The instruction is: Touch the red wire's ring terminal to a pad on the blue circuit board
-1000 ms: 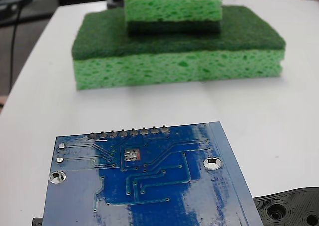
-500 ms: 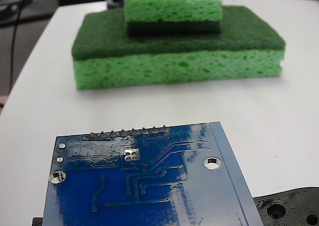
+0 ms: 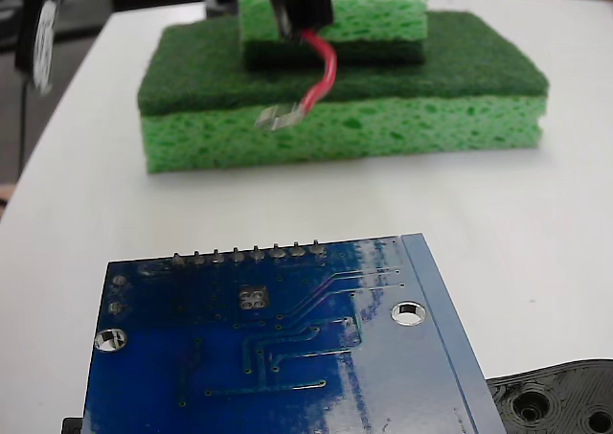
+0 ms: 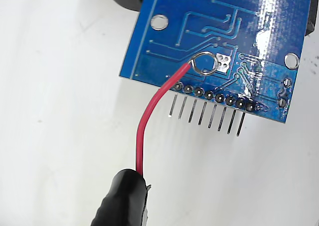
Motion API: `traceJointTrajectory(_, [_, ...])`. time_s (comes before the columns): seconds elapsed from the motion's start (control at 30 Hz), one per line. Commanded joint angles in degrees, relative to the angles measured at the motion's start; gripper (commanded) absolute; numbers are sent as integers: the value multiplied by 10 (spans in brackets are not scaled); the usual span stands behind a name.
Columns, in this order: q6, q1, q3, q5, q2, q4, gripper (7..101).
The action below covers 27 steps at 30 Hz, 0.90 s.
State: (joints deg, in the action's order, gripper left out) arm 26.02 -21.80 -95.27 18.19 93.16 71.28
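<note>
In the fixed view my gripper (image 3: 299,1) comes down from the top edge as dark fingers, wide apart, with the red wire (image 3: 324,70) fixed to the tip of one. The wire curves down to the silver ring terminal (image 3: 277,118), which hangs in the air in front of the sponges, beyond the blue circuit board (image 3: 287,367) and clear of it. The wrist view shows the red wire (image 4: 148,117) rising from a black end piece (image 4: 124,201). There the ring terminal (image 4: 205,64) lines up over the blue circuit board (image 4: 149,61), just left of a small silver pad cluster (image 4: 224,62).
A large green sponge (image 3: 383,127) with a smaller one (image 3: 374,12) stacked on it lies at the back of the white table (image 3: 536,214). A black plastic part with holes (image 3: 560,400) sits by the board's right corner. Header pins (image 4: 204,113) stick out from the board's edge.
The gripper with the red wire and ring has come into the fixed view from the top; it did not show in the earlier frames. The board has not moved.
</note>
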Motion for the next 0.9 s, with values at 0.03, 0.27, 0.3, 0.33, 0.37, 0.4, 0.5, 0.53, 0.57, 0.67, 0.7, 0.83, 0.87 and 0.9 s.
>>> traceJointTrajectory(0.03, [0, -2, 7, -1, -7, -4, 1003])
traceJointTrajectory(0.27, [-1, -4, 43, -7, -36, 16, 1003])
traceJointTrajectory(0.3, [-1, -4, 47, -9, -37, 18, 1003])
traceJointTrajectory(0.33, [0, -4, 51, -9, -40, 21, 1003])
traceJointTrajectory(0.37, [1, -5, 56, -9, -46, 25, 1003])
traceJointTrajectory(0.4, [3, -6, 62, -8, -50, 27, 1003])
traceJointTrajectory(0.5, [5, -7, 71, -6, -62, 29, 1003])
traceJointTrajectory(0.53, [6, -7, 74, -5, -67, 31, 1003])
traceJointTrajectory(0.57, [8, -7, 75, -4, -70, 31, 1003])
traceJointTrajectory(0.67, [10, -7, 75, 2, -78, 26, 1003])
traceJointTrajectory(0.7, [11, -8, 75, 4, -82, 25, 1003])
traceJointTrajectory(0.83, [14, -9, 75, 8, -90, 20, 1003])
traceJointTrajectory(0.87, [15, -9, 75, 9, -91, 19, 1003])
traceJointTrajectory(0.9, [15, -9, 75, 9, -91, 19, 1003])
